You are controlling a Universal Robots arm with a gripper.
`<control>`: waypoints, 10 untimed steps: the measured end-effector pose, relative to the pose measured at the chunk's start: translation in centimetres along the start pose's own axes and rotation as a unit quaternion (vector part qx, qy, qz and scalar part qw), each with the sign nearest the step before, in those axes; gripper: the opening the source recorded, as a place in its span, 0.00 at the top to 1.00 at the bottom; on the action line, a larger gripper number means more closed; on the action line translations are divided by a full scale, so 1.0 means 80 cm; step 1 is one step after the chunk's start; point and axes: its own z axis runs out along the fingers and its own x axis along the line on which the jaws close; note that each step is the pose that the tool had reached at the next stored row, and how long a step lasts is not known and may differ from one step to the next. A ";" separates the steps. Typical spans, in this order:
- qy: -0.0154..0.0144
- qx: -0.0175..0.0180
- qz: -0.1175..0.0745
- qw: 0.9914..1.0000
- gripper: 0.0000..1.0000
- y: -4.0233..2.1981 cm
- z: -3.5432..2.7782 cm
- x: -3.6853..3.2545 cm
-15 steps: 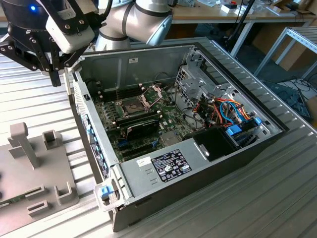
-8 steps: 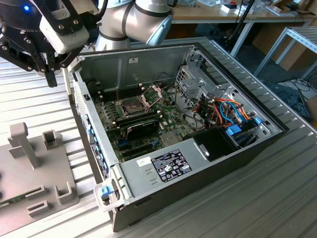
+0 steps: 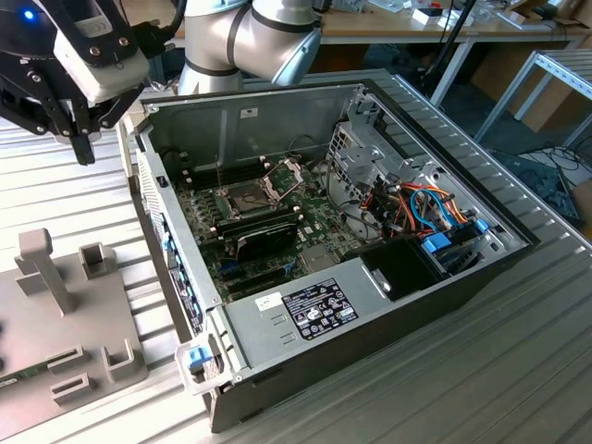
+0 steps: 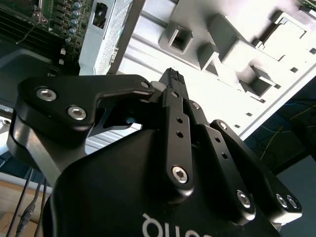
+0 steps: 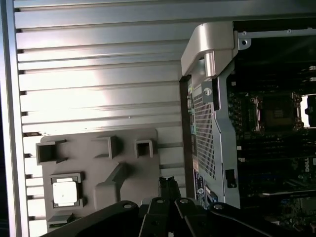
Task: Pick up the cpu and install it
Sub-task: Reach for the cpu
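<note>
Cpu (image 5: 65,192) lies flat, silver top up, in a square pocket of the grey fixture (image 5: 89,158) in the first wrist view, apart from the gripper and untouched. In the exterior view that fixture (image 3: 55,305) lies at the exterior view's left on the slatted metal table (image 3: 518,370), with upright posts and small open holders on it.

Above it and a little toward the case, the gripper (image 3: 83,153) hangs in the air from the robot arm (image 3: 250,37). Its black fingers are pressed together with nothing between them, as both wrist views show (image 4: 173,76) (image 5: 168,183). The tips point down over the strip of table between the fixture and the case.

Next comes the open computer case (image 3: 231,120), lying on its side with the motherboard exposed. Near the board's middle the socket (image 3: 248,196) is uncovered, its middle dark, and its hinged metal frame (image 3: 285,174) stands raised just beside it. The first wrist view shows the same socket (image 5: 276,111) beyond the case wall.

Nearer the camera is the power supply (image 3: 319,310) with its label. At the exterior view's right, orange and blue cables (image 3: 425,208) bunch inside the case.
</note>
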 end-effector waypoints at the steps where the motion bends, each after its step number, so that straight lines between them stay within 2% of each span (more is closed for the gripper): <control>1: 0.000 0.000 0.000 1.000 0.89 -0.0002 -0.0001 0.0024; 10: 0.000 0.000 0.000 1.000 0.89 -0.0016 -0.0006 0.0220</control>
